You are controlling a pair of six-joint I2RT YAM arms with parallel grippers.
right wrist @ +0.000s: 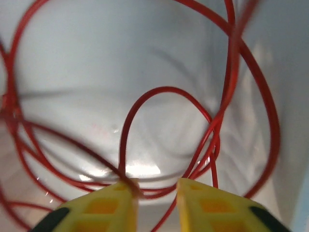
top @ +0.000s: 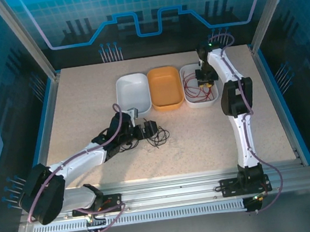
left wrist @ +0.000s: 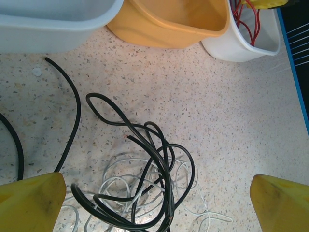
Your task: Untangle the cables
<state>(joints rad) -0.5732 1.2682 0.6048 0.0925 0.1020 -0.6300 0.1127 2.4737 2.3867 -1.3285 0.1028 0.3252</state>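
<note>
Three shallow plastic bins line the far edge of a speckled beige tabletop (top: 80, 108), where two robot arms work at the cables. At that row's right end, nearest the far right corner, the right-hand white plastic bin (top: 185, 87) holds a thin red cable (right wrist: 164, 89), coiled in wide loops over its pale floor and up its walls. The right gripper (right wrist: 157, 203) hangs low inside this bin, its yellow fingers narrowly parted with a clear slot between them; one red strand crosses just at the tip of the finger on the left of the wrist view, and whether it touches that finger cannot be told.

Next along the far edge sits an oblong orange plastic bin (top: 165, 87), then a second white plastic bin (top: 132, 93), touching or nearly touching side to side.

Toward the middle of the tabletop, nearer the front edge than the bins, a glossy black cable (left wrist: 166, 188) and a finer whitish cable (left wrist: 120, 158) lie knotted together, black loops riding over the pale ones. A further black strand (left wrist: 78, 111) curves away on the left of the left wrist view, apart from the knot. The left gripper (top: 147, 130) hovers right over this heap, fingers spread fully wide, holding nothing.
</note>
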